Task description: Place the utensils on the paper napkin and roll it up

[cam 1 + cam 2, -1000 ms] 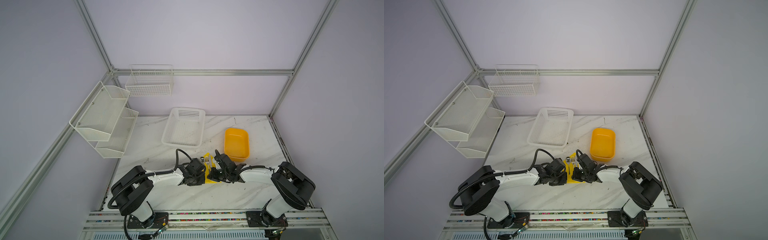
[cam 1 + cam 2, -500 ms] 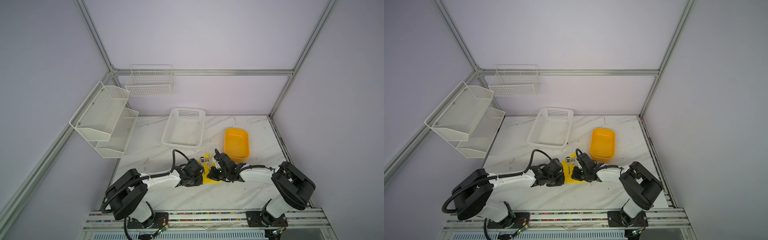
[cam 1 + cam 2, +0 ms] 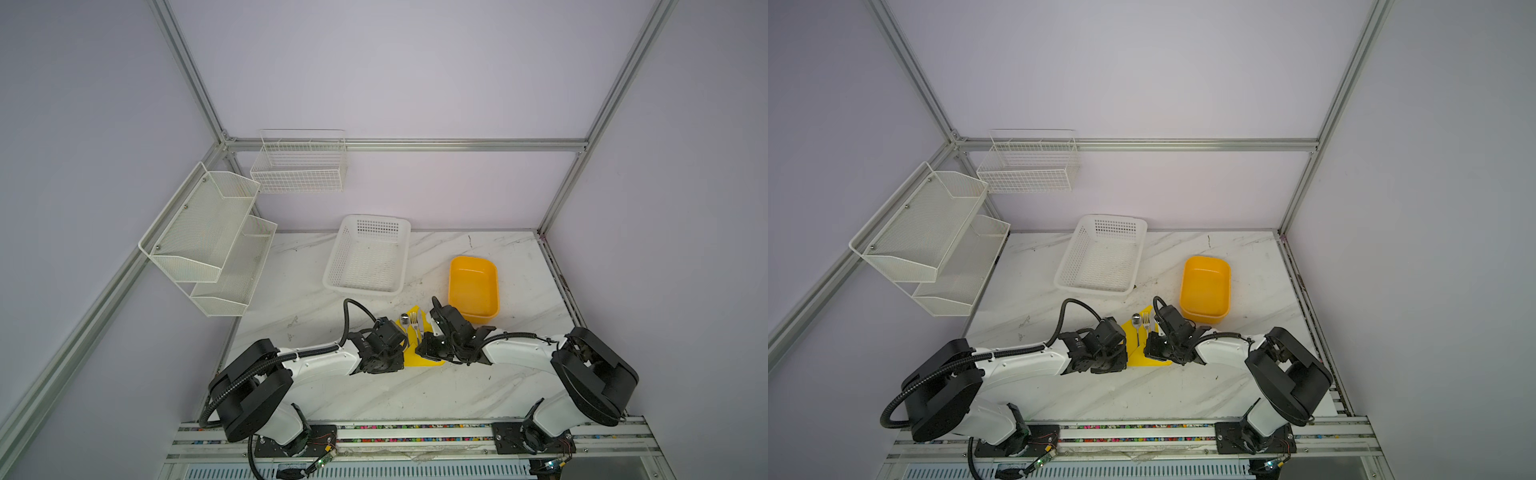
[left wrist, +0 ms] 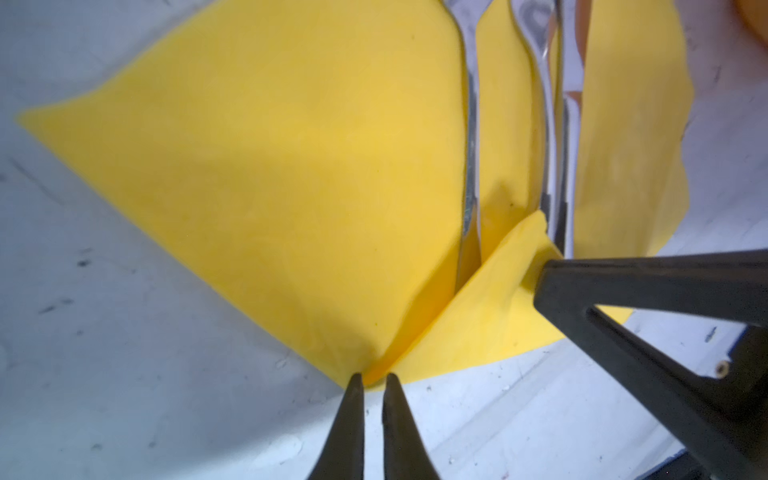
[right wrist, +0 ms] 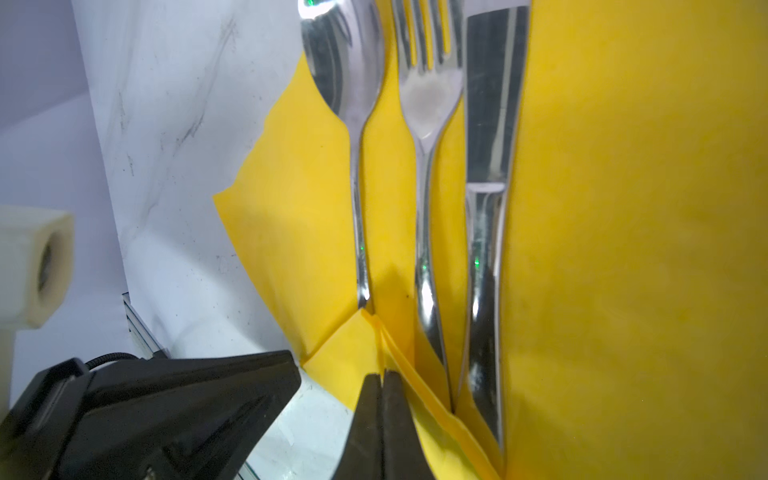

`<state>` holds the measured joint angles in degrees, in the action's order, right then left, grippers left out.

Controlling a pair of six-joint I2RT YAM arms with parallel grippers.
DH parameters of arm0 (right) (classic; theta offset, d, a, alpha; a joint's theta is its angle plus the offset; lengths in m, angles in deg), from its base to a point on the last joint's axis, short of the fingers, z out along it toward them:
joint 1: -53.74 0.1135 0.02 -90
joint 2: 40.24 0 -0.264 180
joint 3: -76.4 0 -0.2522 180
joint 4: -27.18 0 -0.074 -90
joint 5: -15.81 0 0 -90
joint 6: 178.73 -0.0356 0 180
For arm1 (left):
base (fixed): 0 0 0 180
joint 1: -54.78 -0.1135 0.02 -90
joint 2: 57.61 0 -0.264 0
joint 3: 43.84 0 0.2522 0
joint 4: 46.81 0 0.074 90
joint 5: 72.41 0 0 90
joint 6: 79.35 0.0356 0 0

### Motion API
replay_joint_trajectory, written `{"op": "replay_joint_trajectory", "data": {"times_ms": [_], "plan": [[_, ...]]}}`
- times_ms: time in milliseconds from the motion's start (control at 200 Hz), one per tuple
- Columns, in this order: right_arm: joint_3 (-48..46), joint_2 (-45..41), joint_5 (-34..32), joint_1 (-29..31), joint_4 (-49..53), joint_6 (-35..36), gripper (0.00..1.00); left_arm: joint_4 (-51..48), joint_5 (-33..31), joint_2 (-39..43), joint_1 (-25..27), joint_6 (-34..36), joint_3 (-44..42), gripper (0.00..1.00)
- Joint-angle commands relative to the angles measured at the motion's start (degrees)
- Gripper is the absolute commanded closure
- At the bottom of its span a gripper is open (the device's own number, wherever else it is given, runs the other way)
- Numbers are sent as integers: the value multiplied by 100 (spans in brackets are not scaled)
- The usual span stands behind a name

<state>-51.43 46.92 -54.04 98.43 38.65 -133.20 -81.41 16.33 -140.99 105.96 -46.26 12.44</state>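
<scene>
Thin yellow paper napkin (image 4: pixel 291 166), corner folded over slim silver metal utensils (image 5: pixel 424 104): right gripper (image 5: pixel 382 376) fingers pinch the flap; left gripper (image 4: pixel 372 378) fingers, just parted slightly, free the crease; rolling likely comes next.

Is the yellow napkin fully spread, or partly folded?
Partly folded: one corner of the paper napkin is turned up over the handle ends of the utensils, the right pincer shut on that flap; the rest lies spread.
</scene>
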Motion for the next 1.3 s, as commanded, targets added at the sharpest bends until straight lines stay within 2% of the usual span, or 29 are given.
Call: {"op": "replay_joint_trajectory", "data": {"times_ms": [0,175,275,545,715,840,960,1295], "plan": [[-178,-281,-195,23,152,-14,98,313,-210,512,28,79,-47,86],[-342,-419,-297,23,129,-103,98,641,369,292,56,263,227,86],[-365,-419,-265,18,134,-97,99,721,609,-190,118,400,486,86],[-458,-527,-410,14,248,-180,99,873,759,-709,227,444,927,87],[-401,-663,-513,-4,461,-148,99,1012,1018,-628,261,533,1015,86],[-461,-784,-473,-178,511,-128,99,845,882,-847,248,541,1131,86],[-474,-819,-475,-369,681,-106,99,954,1028,-1113,241,536,1329,86],[-965,-1686,-401,-1041,838,-309,95,992,1191,-1405,244,480,1471,87]]}}
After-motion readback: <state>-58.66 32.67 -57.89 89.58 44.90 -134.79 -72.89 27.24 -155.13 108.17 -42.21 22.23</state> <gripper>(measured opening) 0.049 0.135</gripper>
